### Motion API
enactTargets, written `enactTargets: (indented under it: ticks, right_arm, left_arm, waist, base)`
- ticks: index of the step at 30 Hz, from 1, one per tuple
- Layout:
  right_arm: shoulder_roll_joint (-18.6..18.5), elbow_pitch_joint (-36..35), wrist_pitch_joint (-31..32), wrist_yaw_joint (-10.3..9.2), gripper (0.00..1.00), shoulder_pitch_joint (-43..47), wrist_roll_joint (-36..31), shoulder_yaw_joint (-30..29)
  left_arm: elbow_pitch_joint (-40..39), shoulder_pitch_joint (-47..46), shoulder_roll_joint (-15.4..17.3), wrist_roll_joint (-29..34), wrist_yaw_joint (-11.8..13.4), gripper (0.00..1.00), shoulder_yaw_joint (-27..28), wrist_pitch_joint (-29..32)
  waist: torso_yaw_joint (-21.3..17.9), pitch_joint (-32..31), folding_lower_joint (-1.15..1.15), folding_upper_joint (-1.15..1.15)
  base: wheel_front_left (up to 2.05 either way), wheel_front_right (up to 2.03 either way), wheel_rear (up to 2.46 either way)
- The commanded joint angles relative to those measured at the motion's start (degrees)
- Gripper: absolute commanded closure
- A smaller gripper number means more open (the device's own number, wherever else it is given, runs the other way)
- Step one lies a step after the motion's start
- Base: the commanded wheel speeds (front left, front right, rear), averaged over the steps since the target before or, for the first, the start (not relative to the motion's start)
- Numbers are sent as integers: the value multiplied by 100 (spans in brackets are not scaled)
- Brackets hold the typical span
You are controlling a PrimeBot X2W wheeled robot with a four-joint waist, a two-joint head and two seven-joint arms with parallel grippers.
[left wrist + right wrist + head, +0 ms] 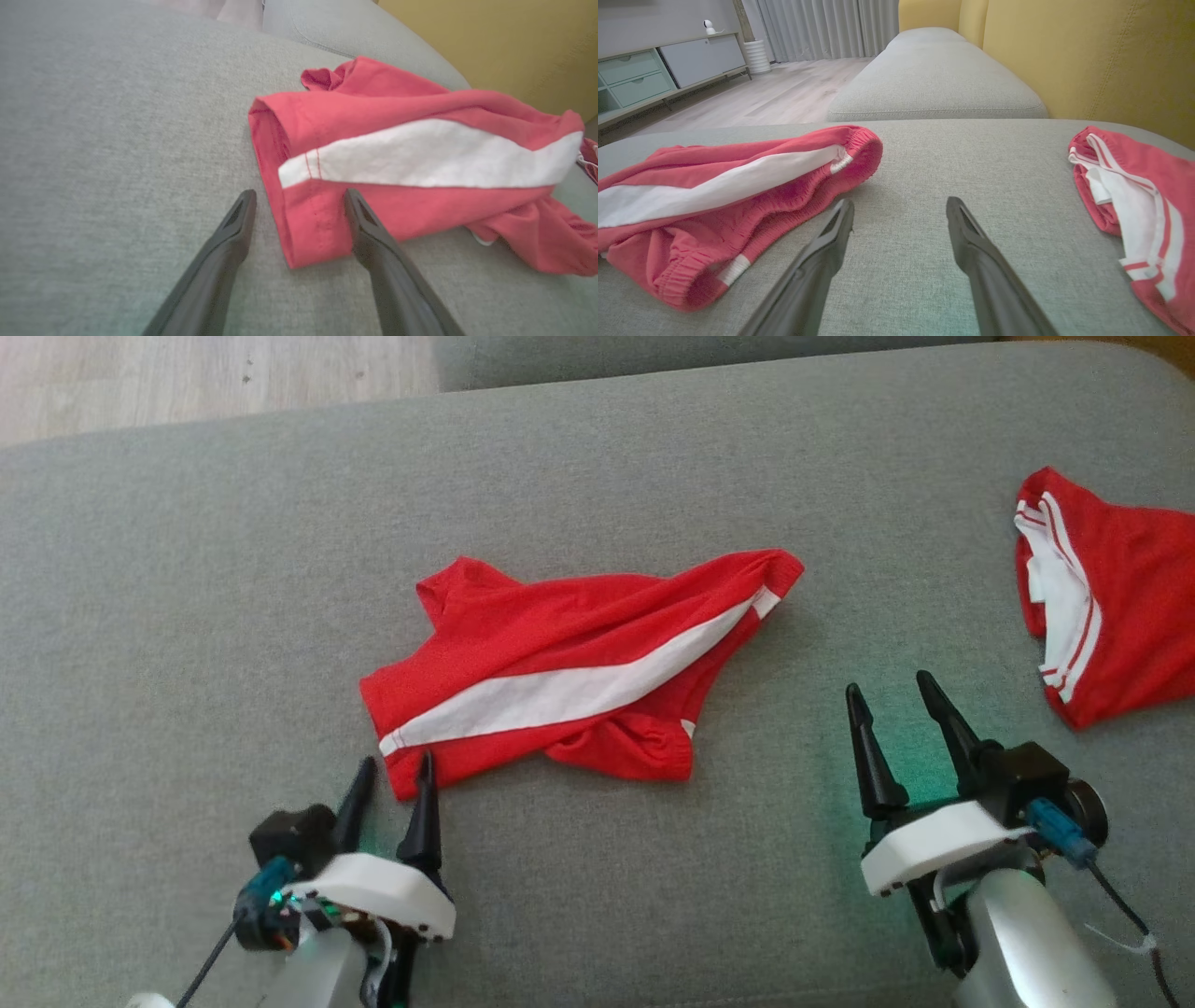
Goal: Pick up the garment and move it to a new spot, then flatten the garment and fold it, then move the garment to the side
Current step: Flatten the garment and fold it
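On the grey sofa cushion (187, 569), pretty much dead centre in the head view, sits the garment (579, 672); it looks like crumpled red shorts with a white stripe (560, 691), long axis running from about 8 o'clock up to 2 o'clock. The left gripper (398, 759) is the closer one by far; it's parked right at the 8 o'clock end with both fingers spread wide and nothing held; in the left wrist view the hem corner (313, 228) lies between them, one finger right against the cloth. The right gripper (887, 681) is just as wide open and empty, standing apart over bare cushion; the waistband end is off at its 10 o'clock. My guess: left pinches that corner first. A second red-and-white piece (1120, 597) lies out at 3 o'clock, well clear.
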Motion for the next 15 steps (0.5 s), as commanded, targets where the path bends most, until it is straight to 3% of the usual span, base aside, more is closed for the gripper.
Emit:
enactTargets:
  ticks: [1,3,8,15]
  right_arm:
    - [8,-135,-38,-3,0,-256,52,128]
    - [8,-128,-38,-3,0,-273,78,141]
    - [8,-95,-38,-3,0,-292,171,175]
    - [8,29,-38,-3,0,-192,274,128]
  left_arm:
    - [-52,-234,40,-102,-61,37,32,-29]
    - [-92,-278,40,-117,-85,100,-61,-29]
    - [-689,-265,40,189,-105,100,42,-29]
    - [-2350,147,40,1195,34,100,348,-29]
  waist:
    - [21,15,-1,0]
    - [52,22,-1,0]
    - [165,9,-1,0]
    - [394,-181,-1,0]
  base:
    - [0,0,0]
    - [0,0,0]
    - [0,0,0]
    - [0,0,0]
